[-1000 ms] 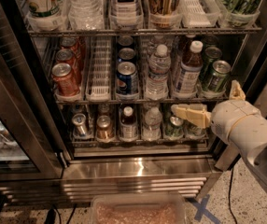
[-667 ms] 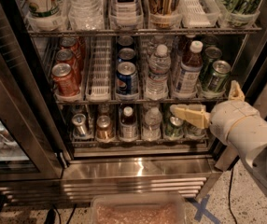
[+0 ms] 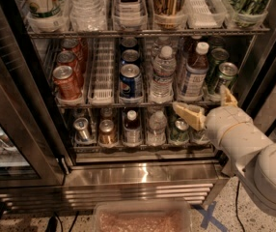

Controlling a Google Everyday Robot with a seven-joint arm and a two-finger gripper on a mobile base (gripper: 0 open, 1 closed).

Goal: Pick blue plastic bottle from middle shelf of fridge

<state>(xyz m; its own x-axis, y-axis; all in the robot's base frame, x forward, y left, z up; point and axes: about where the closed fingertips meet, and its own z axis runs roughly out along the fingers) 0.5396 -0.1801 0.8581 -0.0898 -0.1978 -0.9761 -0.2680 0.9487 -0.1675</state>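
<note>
The bottle (image 3: 193,71) stands upright on the middle shelf (image 3: 104,102) of the fridge (image 3: 138,177), in the 2nd lane from the right. A water bottle (image 3: 163,74) is just to its left and green cans (image 3: 222,74) just to its right. A Pepsi can (image 3: 130,79) and red cans (image 3: 66,81) sit further left. The gripper (image 3: 200,99) hangs at the shelf's front edge, just below the bottle. Its 2 fingers (image 3: 188,114) are spread apart and hold nothing.
</note>
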